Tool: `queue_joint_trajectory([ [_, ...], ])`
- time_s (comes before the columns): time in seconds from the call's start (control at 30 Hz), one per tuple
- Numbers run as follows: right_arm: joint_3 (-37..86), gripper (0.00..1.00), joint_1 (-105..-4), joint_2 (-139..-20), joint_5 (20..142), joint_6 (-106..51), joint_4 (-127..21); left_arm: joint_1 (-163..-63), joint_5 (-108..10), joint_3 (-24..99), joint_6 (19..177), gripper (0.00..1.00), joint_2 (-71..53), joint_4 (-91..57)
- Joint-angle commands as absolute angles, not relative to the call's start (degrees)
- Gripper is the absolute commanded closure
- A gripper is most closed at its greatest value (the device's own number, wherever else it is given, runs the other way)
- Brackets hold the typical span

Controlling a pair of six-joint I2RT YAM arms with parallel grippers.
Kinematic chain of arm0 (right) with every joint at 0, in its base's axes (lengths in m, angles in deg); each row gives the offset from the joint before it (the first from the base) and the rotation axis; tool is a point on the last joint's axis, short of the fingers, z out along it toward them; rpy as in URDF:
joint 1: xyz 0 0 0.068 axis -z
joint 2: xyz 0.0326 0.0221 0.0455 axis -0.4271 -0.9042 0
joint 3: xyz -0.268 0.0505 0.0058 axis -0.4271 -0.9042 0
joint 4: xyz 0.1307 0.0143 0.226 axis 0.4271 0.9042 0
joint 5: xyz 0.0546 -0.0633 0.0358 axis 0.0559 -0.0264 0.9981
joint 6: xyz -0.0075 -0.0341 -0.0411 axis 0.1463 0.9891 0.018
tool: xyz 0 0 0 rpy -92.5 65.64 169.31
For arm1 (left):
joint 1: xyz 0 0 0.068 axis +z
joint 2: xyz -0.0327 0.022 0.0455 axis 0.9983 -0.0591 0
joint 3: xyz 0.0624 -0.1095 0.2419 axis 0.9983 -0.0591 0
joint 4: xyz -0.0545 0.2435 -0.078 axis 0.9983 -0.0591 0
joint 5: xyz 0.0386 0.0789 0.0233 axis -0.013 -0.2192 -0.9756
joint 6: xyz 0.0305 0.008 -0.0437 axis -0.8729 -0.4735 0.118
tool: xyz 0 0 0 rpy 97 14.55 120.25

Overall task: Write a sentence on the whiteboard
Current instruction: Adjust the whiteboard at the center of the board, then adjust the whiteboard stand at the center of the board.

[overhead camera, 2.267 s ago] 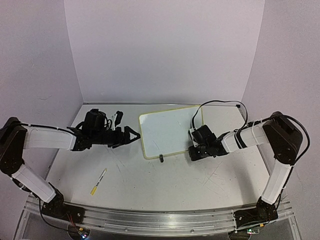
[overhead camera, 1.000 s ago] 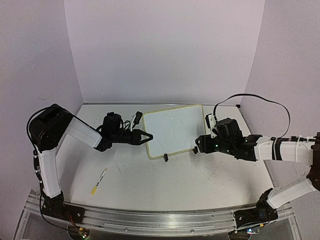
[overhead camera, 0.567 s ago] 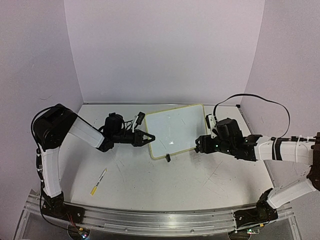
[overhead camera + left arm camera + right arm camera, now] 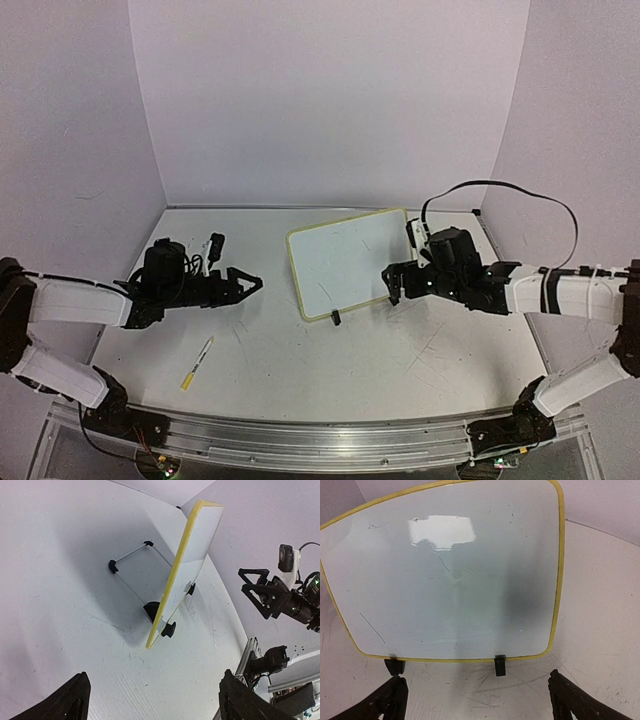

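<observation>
Gripper left point(image 4: 250, 282) hangs wide open and empty, low over the left side of the table point(image 4: 330, 360), and its wrist camera shows nothing between the fingers. Your right gripper point(image 4: 392, 283) is just as wide open and also empty, sitting close to the right near corner of the whiteboard point(image 4: 345, 262).

The whiteboard stands between the two grippers, toward the far middle of the table. It leans back on a thin wire stand point(image 4: 131, 555), with two small black clip feet point(image 4: 500, 665) along its lower edge. Its face point(image 4: 445, 575) is turned toward your right arm and carries only faint stray marks.

A pen point(image 4: 197, 362) lies flat on the table, near and left, well apart from both grippers, so I judge that writing hasn't begun.

Watch two things:
- The pen is thin and lies flat, so a closing finger could scrape the table or flick it away.
- The propped board looks light, so a nudge from the right gripper or firm pen pressure could slide it or fold the stand unless you brace it.
</observation>
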State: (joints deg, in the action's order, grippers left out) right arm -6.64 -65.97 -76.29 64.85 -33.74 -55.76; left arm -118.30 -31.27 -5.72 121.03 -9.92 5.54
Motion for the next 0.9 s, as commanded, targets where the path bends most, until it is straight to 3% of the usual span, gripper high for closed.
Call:
queue_joint_trajectory([
  [0.0, 1.50, 0.02, -65.36, -83.94, 61.94, -33.87, -50.60, -118.39, -44.07, -3.19, 126.01, 0.10, -2.06, -19.92],
  [0.13, 3.06, 0.17, -62.76, -89.92, 64.69, -33.52, -48.27, -118.34, -50.71, 2.49, 125.46, 0.13, -0.18, -36.86],
  [0.3, 5.48, 0.33, -62.76, -94.76, 65.92, -32.13, -45.25, -118.39, -52.62, 4.62, 126.61, 0.13, 1.71, -44.16],
  [0.53, 5.33, 0.35, -62.72, -99.53, 65.33, -31.34, -47.71, -118.32, -53.01, 3.80, 127.92, 0.10, 2.98, -44.49],
  [0.7, 6.62, 0.49, -62.73, -103.95, 65.70, -31.67, -50.39, -118.34, -52.75, 3.76, 128.26, 0.08, 2.35, -44.49],
  [0.87, 4.72, 0.54, -62.77, -104.91, 64.50, -32.95, -56.15, -118.31, -52.75, 3.62, 128.18, 0.08, 3.38, -44.49],
])
